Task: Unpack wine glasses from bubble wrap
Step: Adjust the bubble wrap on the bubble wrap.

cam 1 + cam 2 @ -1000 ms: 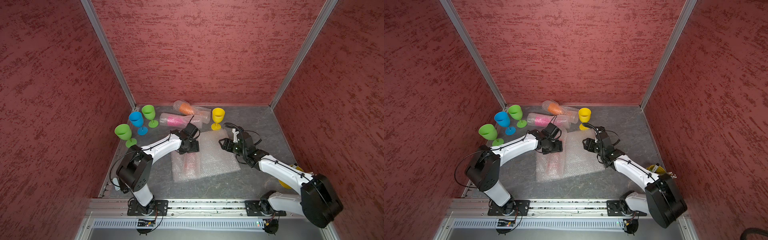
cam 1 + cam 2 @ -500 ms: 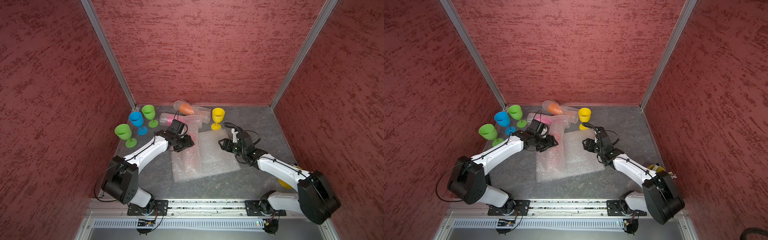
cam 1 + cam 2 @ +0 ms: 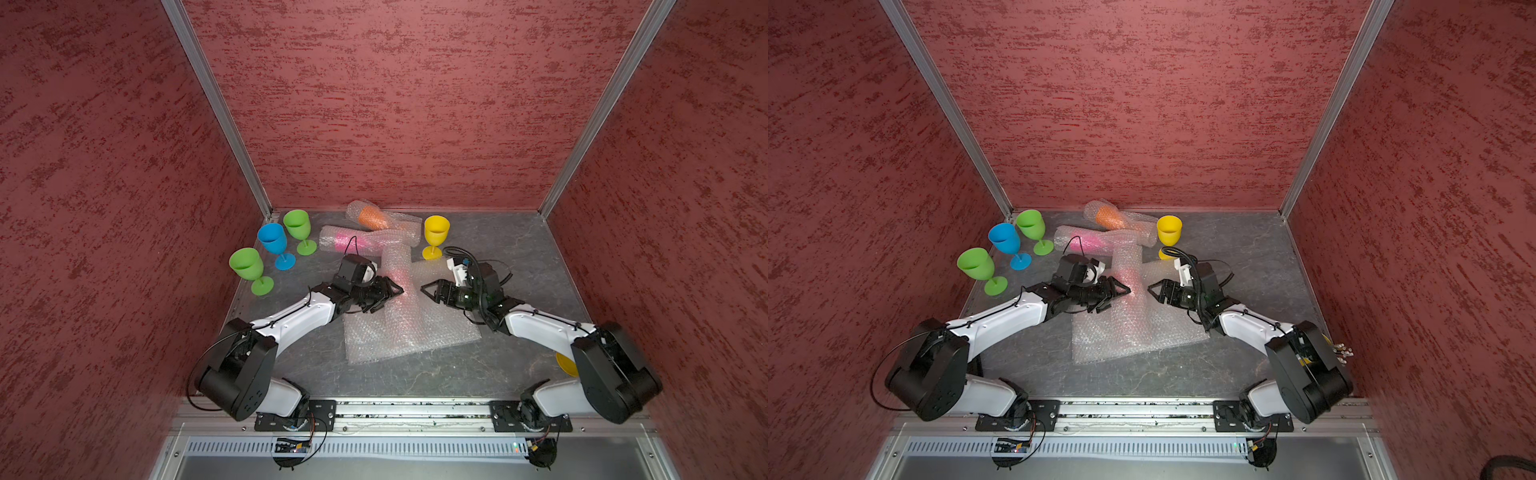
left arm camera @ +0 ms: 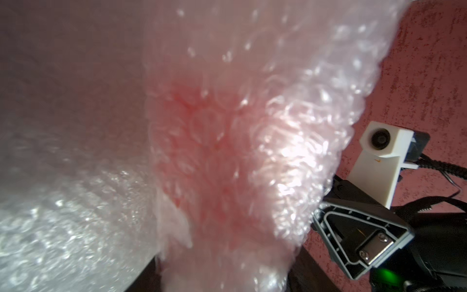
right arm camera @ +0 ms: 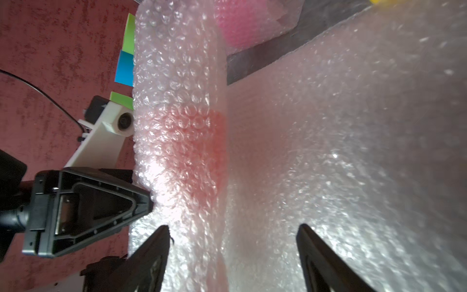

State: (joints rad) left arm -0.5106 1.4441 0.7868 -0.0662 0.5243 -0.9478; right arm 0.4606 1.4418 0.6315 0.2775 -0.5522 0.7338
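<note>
Left claw (image 3: 391, 298) is right up against the bubble wrap roll (image 3: 394, 259) mid-table. Both fingers show, one on each side of it, but I can't tell if it's actually gripping. Right claw (image 3: 428, 293) sits at the roll's 3 o'clock, spread wide, just short of it. The red glass (image 3: 397, 277) inside is just a pinkish blur. The pink glass (image 3: 345, 241) and orange glass (image 3: 370, 216) are wrapped, up at 12. Something yellow (image 3: 565, 365) at 4 is mostly hidden behind the right arm. Grey stone-look floor (image 3: 498, 249), red textured walls (image 3: 374, 104).

A robot lab booth: red textured wall panels (image 3: 395, 104), aluminium corner posts (image 3: 216, 108) (arms (image 3: 299, 320) bolted to a rail (image 3: 411, 409)).
</note>
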